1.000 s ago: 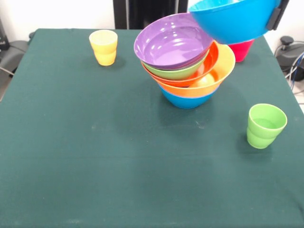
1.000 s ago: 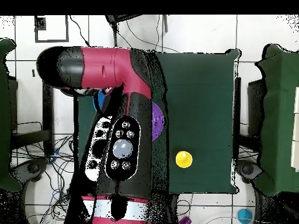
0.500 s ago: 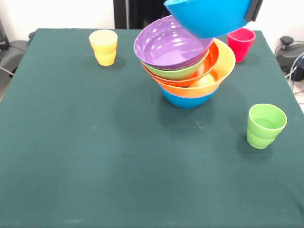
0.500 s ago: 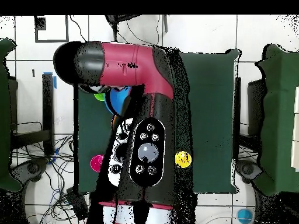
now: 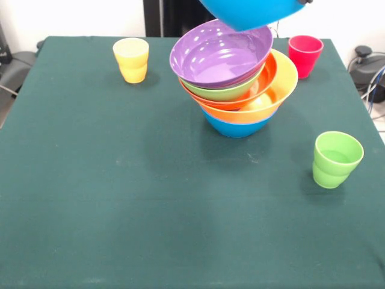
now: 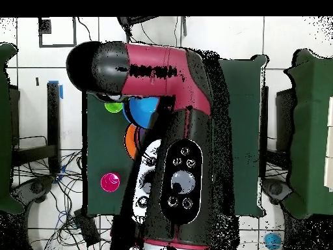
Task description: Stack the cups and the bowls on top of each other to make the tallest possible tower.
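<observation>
Over the leaning tower (image 5: 231, 84) of glossy plastic bowls hangs another blue bowl (image 5: 249, 12); three plastic cups wait; the grip itself I cannot tell.

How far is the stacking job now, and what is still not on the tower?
Done: the tower holds five nested bowls, blue lowest, then yellow-orange, orange-red, green and the purple bowl on top, and it leans. In hand: a blue bowl hangs above the tower, not yet set down. Left: the yellow cup, red cup and green cup stand apart on the table.
</observation>
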Action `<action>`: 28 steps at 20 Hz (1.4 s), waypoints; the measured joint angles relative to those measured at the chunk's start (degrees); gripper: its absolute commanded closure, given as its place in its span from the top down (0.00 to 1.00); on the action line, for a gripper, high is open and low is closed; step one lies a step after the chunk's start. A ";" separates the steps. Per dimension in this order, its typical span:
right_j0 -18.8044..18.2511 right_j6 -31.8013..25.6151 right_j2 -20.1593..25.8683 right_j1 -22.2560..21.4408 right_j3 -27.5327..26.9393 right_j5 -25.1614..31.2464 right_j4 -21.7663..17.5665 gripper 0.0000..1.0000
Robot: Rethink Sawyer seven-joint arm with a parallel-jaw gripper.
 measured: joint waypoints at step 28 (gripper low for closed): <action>-5.05 -0.55 6.52 -1.57 8.79 -2.87 -8.16 0.00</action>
